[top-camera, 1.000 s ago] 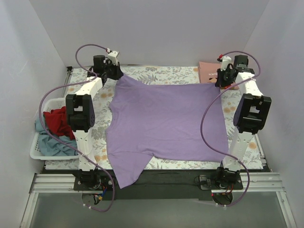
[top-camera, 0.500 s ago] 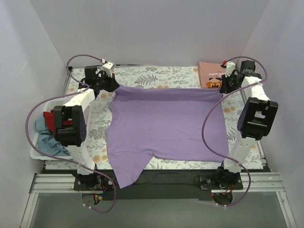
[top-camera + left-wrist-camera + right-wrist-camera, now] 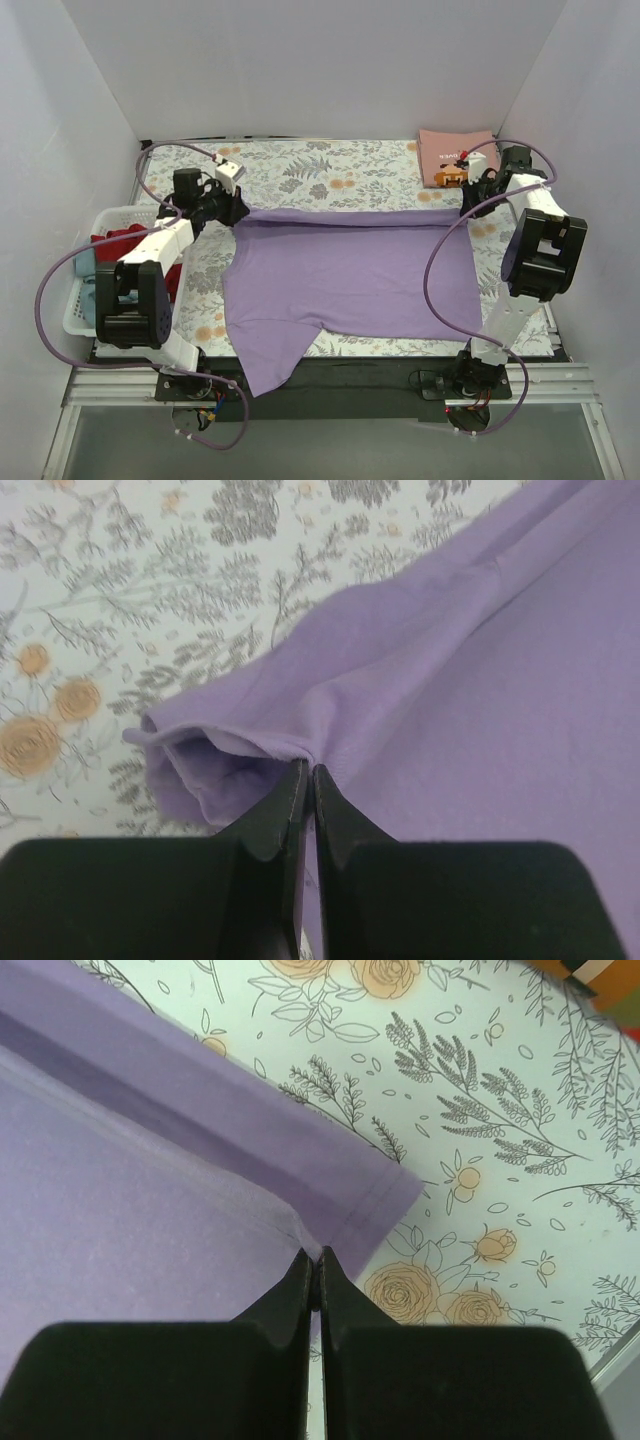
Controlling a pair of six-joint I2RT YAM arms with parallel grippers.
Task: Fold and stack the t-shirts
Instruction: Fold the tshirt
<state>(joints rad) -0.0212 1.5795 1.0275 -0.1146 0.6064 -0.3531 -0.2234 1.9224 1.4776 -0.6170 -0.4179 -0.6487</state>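
Purple tee (image 3: 350, 275): spread flat on the floral counter (image 3: 320, 165), its far edge turned over into a narrow band; one sleeve hangs off the near edge.
Left tool (image 3: 308, 770): jaws pressed together on a pinch of the tee's far-left corner, the fabric bunched into a small pocket just ahead of the tips.
Right tool (image 3: 316, 1253): jaws likewise closed, nipping the far-right corner right at the stitched hem.
Step in hand: by my reading, carrying the far edge toward the near side for the first fold.
Doing it well: move both tools at one pace so the edge between them stays straight and lightly taut; lift only enough to clear the cloth below; lay the edge down parallel to the near hem before letting go. Uneven pull would skew the fold, and the left pinch looks thicker than the right, so watch for a wrinkle there.
Dangling sleeve: probably needs tucking in later.
Tees, counted: three in view; one purple on the counter, and one red tee (image 3: 115, 237) and one blue tee (image 3: 82, 268) loose in the basket.
Basket (image 3: 80, 315): one — white, on the counter's left end.
Arms: two.
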